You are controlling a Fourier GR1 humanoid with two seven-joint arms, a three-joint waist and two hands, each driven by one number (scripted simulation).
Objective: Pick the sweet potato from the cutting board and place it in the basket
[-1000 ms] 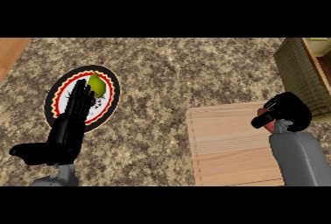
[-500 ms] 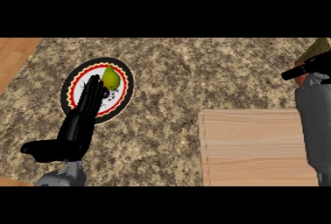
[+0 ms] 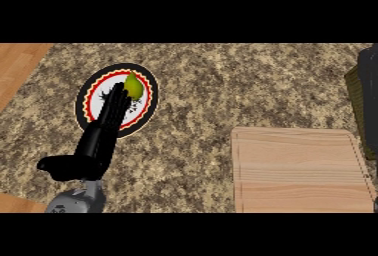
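Observation:
The wooden cutting board (image 3: 299, 170) lies at the lower right with nothing on it. No sweet potato shows in the view. A strip of the olive basket (image 3: 359, 112) runs along the right edge. Above it only a dark grey piece of my right forearm (image 3: 370, 65) shows; the right hand itself is beyond the edge. My left hand (image 3: 109, 117) lies open at the left, straight fingers stretched over a plate.
A round plate (image 3: 92, 92) with a black and red rim sits at the upper left and holds a yellow-green fruit (image 3: 133, 86) by my left fingertips. Speckled stone counter (image 3: 221, 85) fills the middle. Wooden edges show at the far left.
My right arm has swung from the cutting board up and right to the basket, and its shut hand has passed out of view. The left hand keeps its pose over the plate.

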